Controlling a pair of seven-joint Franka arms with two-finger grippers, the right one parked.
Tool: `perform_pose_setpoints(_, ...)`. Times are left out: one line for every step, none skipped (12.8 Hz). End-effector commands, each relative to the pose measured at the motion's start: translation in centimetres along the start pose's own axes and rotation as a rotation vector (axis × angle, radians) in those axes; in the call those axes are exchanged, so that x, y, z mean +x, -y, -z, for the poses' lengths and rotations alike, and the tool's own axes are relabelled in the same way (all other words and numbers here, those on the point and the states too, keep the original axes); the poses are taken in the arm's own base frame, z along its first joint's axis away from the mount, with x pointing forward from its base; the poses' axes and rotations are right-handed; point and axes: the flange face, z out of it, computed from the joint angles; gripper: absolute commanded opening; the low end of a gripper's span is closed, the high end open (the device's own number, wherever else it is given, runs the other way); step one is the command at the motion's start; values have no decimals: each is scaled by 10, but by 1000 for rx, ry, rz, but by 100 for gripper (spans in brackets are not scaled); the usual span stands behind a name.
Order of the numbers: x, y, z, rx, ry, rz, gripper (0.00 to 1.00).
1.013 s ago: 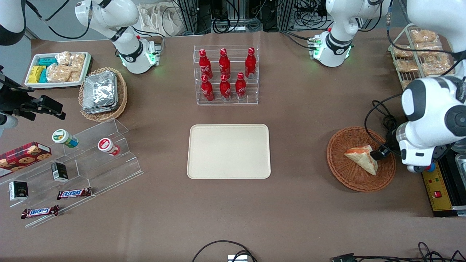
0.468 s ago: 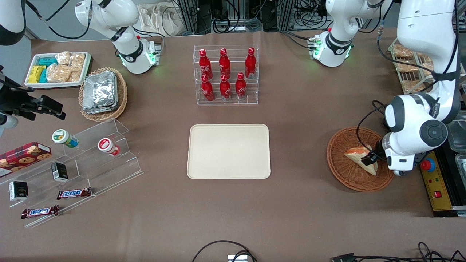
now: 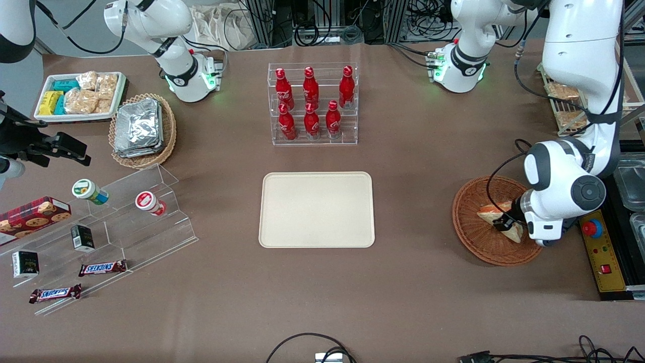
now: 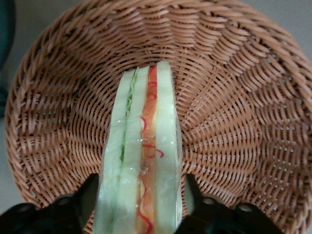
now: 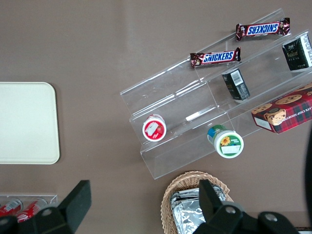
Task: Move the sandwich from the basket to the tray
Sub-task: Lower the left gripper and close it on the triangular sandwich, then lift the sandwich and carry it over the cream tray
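Down in the basket (image 3: 481, 242) at the right of the front frame, gripper (image 4: 139, 207) wide open, one finger (image 4: 87, 195) on either side of the sandwich (image 4: 141, 165), which stands on edge on the wicker. Not clamped yet. Tray (image 3: 317, 209) bare at centre frame.

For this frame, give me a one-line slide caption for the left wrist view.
Left gripper open, fingers straddling the white-bread triangular sandwich standing on edge in the round reddish-brown wicker basket.
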Motion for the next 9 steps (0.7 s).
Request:
perform_pose_setpoints(0, -2, 3, -13, -1, 0, 29)
perform_pose_setpoints(0, -2, 4, -14, 1, 0, 10)
perform_pose_setpoints(0, -3, 8, -15, -5, -7, 0)
perform_pose_setpoints(-1, -2, 14, -13, -14, -21, 0)
perform_pose_setpoints(-3, -1, 29, -17, -12, -73, 0)
perform_pose_setpoints(-5, 1, 52, -29, -18, -160, 0)
perform_pose_setpoints(-7, 0, 79, -39, -24, -263, 0)
perform_pose_setpoints(-9, -3, 107, -42, -25, -351, 0)
perform_pose_setpoints(-13, -10, 138, -38, -23, -430, 0)
